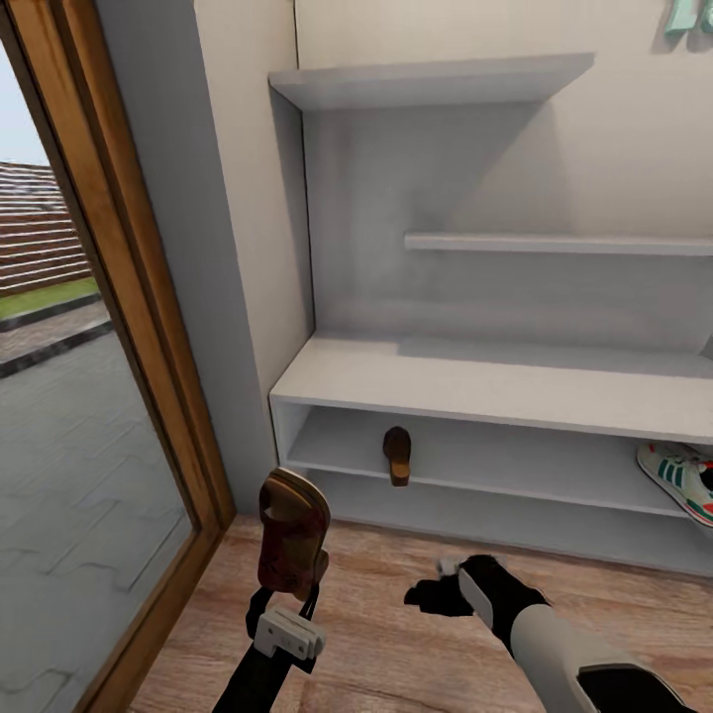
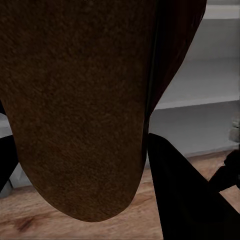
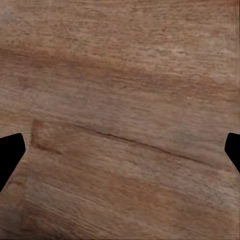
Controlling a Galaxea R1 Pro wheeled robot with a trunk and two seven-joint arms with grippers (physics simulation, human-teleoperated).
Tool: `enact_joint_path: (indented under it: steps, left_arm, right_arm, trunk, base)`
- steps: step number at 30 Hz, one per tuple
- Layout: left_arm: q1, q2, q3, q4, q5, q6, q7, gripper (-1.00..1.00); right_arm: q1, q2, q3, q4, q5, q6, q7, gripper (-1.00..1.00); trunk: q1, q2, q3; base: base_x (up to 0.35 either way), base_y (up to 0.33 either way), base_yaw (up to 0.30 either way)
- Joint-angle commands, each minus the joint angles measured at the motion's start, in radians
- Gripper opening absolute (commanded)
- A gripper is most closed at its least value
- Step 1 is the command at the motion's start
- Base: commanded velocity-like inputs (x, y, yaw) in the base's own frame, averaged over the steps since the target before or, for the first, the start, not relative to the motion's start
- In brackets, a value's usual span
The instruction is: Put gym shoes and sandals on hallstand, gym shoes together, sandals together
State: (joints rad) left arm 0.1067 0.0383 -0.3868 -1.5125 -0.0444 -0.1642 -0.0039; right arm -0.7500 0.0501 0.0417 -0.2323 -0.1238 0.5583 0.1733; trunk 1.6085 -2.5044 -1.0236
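Lower left of the head view: your left gripper (image 1: 289, 592) holds one brown sandal (image 1: 292, 532) upright, its jaws closed on the lower end of the shoe. The sandal shows a dark brown sole edge, a patterned reddish-brown strap and a tan rim at the top. In the left wrist view the same sandal (image 2: 80, 105) is seen from close up as a rough, dark brown sole with a rounded end, with a black finger (image 2: 185, 195) on each side of it.

Centre of the head view: the second sandal (image 1: 397, 455) stands on the lower shelf of the hallstand (image 1: 475, 381), near the shelf's left end. At the right edge of the frame, on that same shelf, lies a gym shoe (image 1: 681, 480), cream-white with green stripes and a red-orange heel; it is cut off by the frame edge.

Lower right: your right gripper (image 1: 433, 592) hangs over the corridor floor (image 1: 396, 654), well apart from the held sandal. In the right wrist view its two black fingertips (image 3: 10, 155) sit at opposite edges of the frame, so the jaws are wide and hold nothing; light brown wood-grain planks lie beneath.

The hallstand is pale grey-white, with two staggered wall shelves above its bench top. A wood-framed glass door (image 1: 129, 327) fills the left side, with paving outside.
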Motion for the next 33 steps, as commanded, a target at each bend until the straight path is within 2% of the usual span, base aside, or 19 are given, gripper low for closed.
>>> enact_joint_path:
  steps: [1, 2, 3, 6, 8, 15, 17, 19, 20, 22, 24, 29, 32, 33]
  left_arm:
    - [0.000, 0.000, 0.000, 0.000, -0.003, 0.000, 0.001, -1.00]
    - [0.000, -0.001, 0.000, 0.000, -0.003, 0.000, 0.001, -1.00]
    - [-0.001, -0.001, 0.000, 0.000, -0.003, 0.000, 0.001, -1.00]
    - [0.000, -0.001, 0.001, 0.000, -0.003, 0.000, 0.004, -1.00]
    - [-0.001, -0.001, 0.002, 0.000, -0.003, 0.001, 0.005, -1.00]
    - [-0.001, -0.002, 0.003, 0.000, -0.004, 0.008, 0.007, -1.00]
    - [-0.001, -0.002, 0.003, 0.000, -0.004, 0.012, 0.007, -1.00]
    - [-0.001, -0.002, 0.005, 0.000, -0.003, 0.015, 0.007, -1.00]
    - [-0.001, -0.002, 0.005, 0.000, -0.002, 0.016, 0.007, -1.00]
    - [-0.001, -0.002, 0.005, 0.001, 0.002, 0.018, 0.007, -1.00]
    - [0.000, -0.004, 0.006, 0.001, 0.004, 0.031, 0.008, -1.00]
    - [-0.001, -0.007, 0.008, 0.003, 0.009, 0.146, 0.008, -1.00]
    - [-0.001, -0.007, 0.008, 0.004, 0.011, 0.182, 0.009, -1.00]
    - [-0.002, -0.007, 0.009, 0.004, 0.011, 0.200, 0.009, -1.00]
  right_arm:
    - [0.000, 0.000, 0.000, 0.021, -0.001, -0.035, 0.000, 1.00]
    - [0.000, 0.000, 0.000, 0.061, 0.000, -0.103, 0.000, 1.00]
    - [0.000, 0.000, 0.000, 0.080, 0.000, -0.138, 0.000, 1.00]
    - [0.001, -0.001, 0.000, 0.162, 0.000, -0.341, 0.000, 1.00]
    - [0.001, -0.001, 0.000, 0.178, 0.000, -0.417, 0.000, 1.00]
    - [0.001, -0.001, 0.000, 0.193, 0.000, -0.558, -0.001, 1.00]
    - [0.001, -0.001, 0.000, 0.195, -0.001, -0.665, -0.001, 1.00]
    - [0.001, -0.001, 0.000, 0.196, -0.002, -0.862, -0.002, 1.00]
    - [0.001, -0.001, 0.000, 0.196, -0.002, -0.913, -0.003, 1.00]
    - [0.001, -0.001, 0.000, 0.197, -0.002, -1.091, -0.003, 1.00]
    - [0.001, -0.001, 0.000, 0.197, -0.002, -1.179, -0.003, 1.00]
    - [0.012, -0.002, 0.000, 0.197, -0.004, -1.277, -0.003, 1.00]
    - [0.019, -0.007, 0.000, 0.198, -0.007, -1.341, -0.003, 1.00]
    - [0.029, -0.014, 0.000, 0.198, -0.008, -1.385, -0.003, 1.00]
  trunk:
    - [0.000, 0.000, 0.000]
    - [0.000, 0.000, 0.000]
    - [0.000, 0.000, 0.000]
    - [0.000, 0.000, 0.000]
    - [0.000, 0.000, 0.000]
    - [0.000, 0.000, 0.000]
    - [0.000, 0.000, 0.000]
    - [0.000, 0.000, 0.000]
    - [0.000, 0.000, 0.000]
    - [0.000, 0.000, 0.000]
    - [0.000, 0.000, 0.000]
    - [0.000, 0.000, 0.000]
    - [0.000, 0.000, 0.000]
    - [0.000, 0.000, 0.000]
  base:
    - [-0.009, 0.000, 0.000]
    - [-0.006, 0.000, 0.000]
    - [-0.005, 0.000, 0.000]
    - [-0.002, 0.000, 0.000]
    - [0.000, 0.000, 0.000]
    - [0.000, 0.000, 0.000]
    - [0.000, 0.000, 0.000]
    - [0.000, 0.000, 0.000]
    - [0.000, 0.000, 0.000]
    - [0.000, 0.000, 0.000]
    - [0.000, 0.000, 0.000]
    - [0.000, 0.000, 0.000]
    - [0.000, 0.000, 0.000]
    - [0.000, 0.000, 0.000]
